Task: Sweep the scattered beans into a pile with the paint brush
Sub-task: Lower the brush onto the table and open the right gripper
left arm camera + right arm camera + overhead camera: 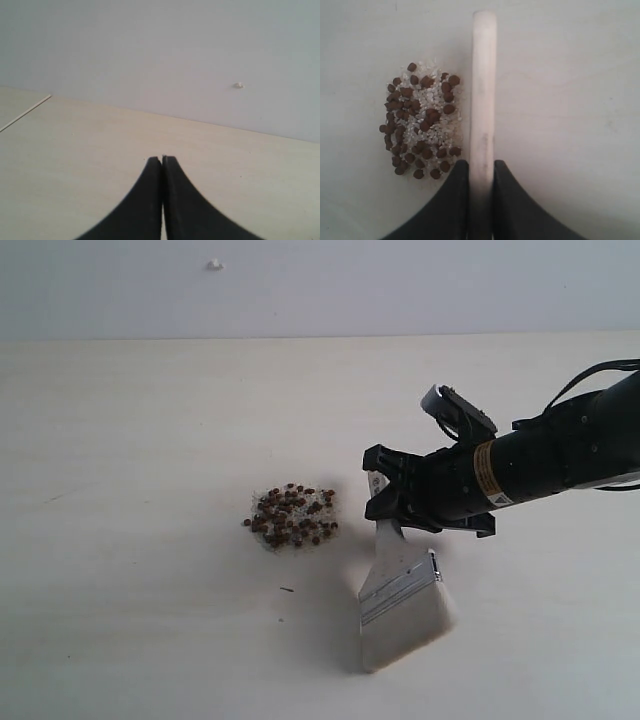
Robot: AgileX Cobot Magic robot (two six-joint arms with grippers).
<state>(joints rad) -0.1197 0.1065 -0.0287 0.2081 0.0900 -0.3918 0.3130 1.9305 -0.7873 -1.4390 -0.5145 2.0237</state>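
- Near the middle of the pale table [140, 440], the beans [290, 517] lie gathered in the pile [420, 120], a compact reddish-brown heap mixed with whitish crumbs [427, 97].
- A few beans sit at the heap's edges, just beside the rest.
- A lone dark speck [287, 590] lies on the table on the near side of the heap, apart from it.
- To the right of the heap, the right gripper [390, 502] reaches in from the right edge on its black arm.
- Its jaws are nearly closed, clamped on the paint brush [400, 590] by the wooden handle [484, 90]; in the right wrist view a black finger [455, 200] presses each side of it.
- The brush slants down from the gripper toward the near side: silver ferrule [402, 583] first, then the whitish bristles [405, 630] at the table.
- I cannot tell whether the bristle tips press on the surface.
- The brush head is right of the heap and nearer than it, with bare table between them.
- In the right wrist view the handle runs alongside the heap, close to its edge beans.
- The left gripper [161, 159] appears only in its own wrist view: fingers pressed together, nothing between them, above bare table.
- On the far grey wall [150, 50], a small white mark [239, 85] shows.
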